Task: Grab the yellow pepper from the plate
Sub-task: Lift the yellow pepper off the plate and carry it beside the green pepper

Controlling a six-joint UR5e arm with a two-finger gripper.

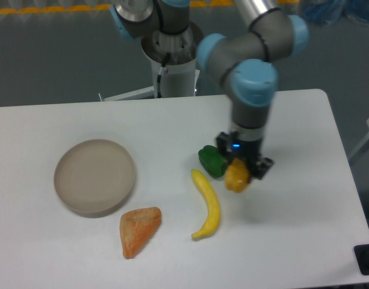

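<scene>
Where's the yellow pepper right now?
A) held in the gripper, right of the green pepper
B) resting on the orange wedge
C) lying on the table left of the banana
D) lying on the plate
A: the yellow pepper sits clamped in the gripper just right of the green pepper, while the plate shows nothing in it.
</scene>
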